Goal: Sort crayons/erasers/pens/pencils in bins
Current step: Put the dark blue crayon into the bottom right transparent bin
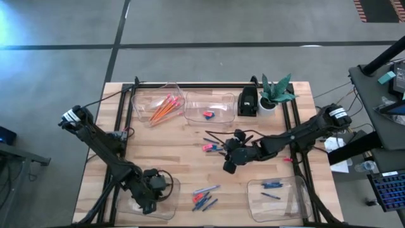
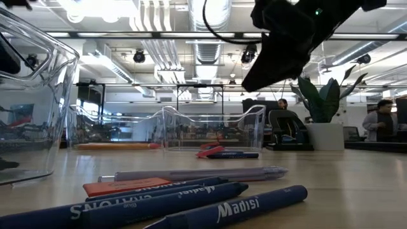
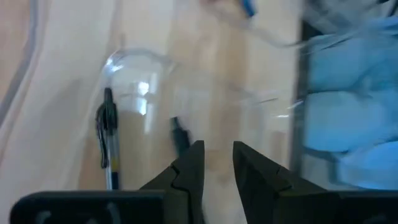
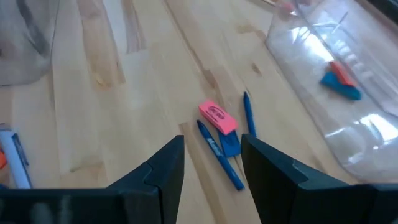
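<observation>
My right gripper (image 4: pixel 213 152) is open and empty, hanging above the middle of the table (image 1: pixel 229 166). Below it lie a pink eraser (image 4: pixel 217 116) and two blue crayons (image 4: pixel 221 155) flat on the wood. My left gripper (image 3: pixel 217 165) is a little open and empty over the near left bin (image 1: pixel 152 193), in which a black pen (image 3: pixel 107 137) lies. The far left bin (image 1: pixel 158 104) holds orange pencils. The far middle bin (image 1: pixel 209 107) holds erasers (image 4: pixel 339 81). The near right bin (image 1: pixel 275 193) holds blue crayons.
Several loose crayons and a grey pen (image 1: pixel 204 196) lie near the front edge, close in the low view (image 2: pixel 191 197). The blue crayons (image 1: pixel 218 136) lie beside the right gripper. A black box (image 1: pixel 248 101) and a potted plant (image 1: pixel 275 95) stand at the far right. People sit in the room behind.
</observation>
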